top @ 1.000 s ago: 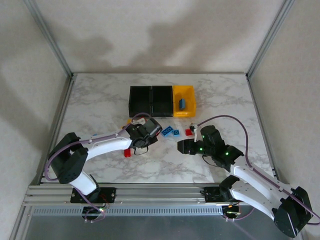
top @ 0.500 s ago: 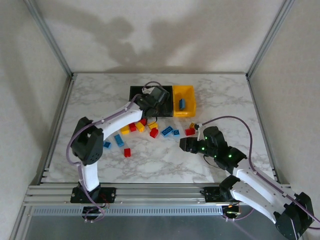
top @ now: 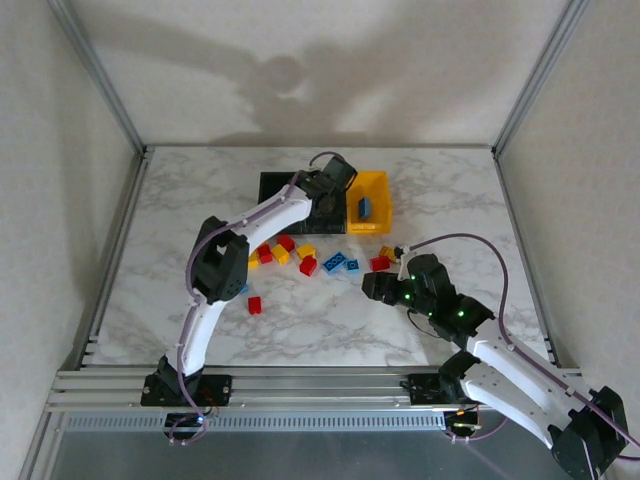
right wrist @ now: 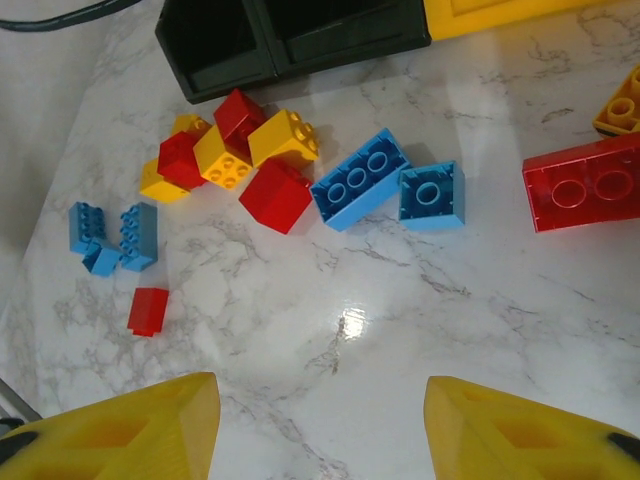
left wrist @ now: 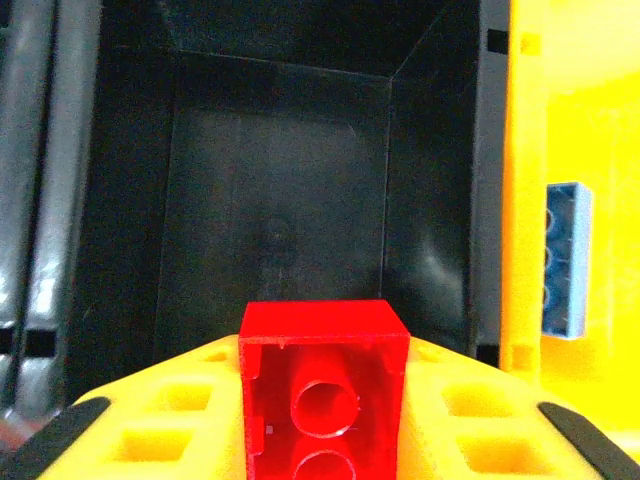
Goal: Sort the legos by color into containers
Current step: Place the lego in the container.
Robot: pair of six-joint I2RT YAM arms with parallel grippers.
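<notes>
My left gripper [top: 332,188] hangs over the middle black bin [top: 322,205] of the containers, shut on a red lego [left wrist: 322,400] held between its yellow fingers [left wrist: 150,420]. That bin's floor [left wrist: 280,200] looks bare below the brick. The yellow bin [top: 372,185] beside it holds a blue brick [top: 364,208]. Loose legos lie in front of the bins: a red and yellow pile [top: 278,250], blue bricks [top: 340,263], a red one [top: 380,263]. My right gripper [top: 372,290] hovers open over bare marble [right wrist: 340,330], nothing between its fingers.
A small red brick [top: 254,304] lies alone toward the near left. Small blue bricks [right wrist: 110,235] sit left of the pile. A yellow brick [top: 385,251] lies near the right gripper. The left black bin [top: 275,190] is partly covered by my left arm.
My left arm has swung from the brick pile up and back to above the middle black bin, carrying the red brick. The right arm has barely moved.
</notes>
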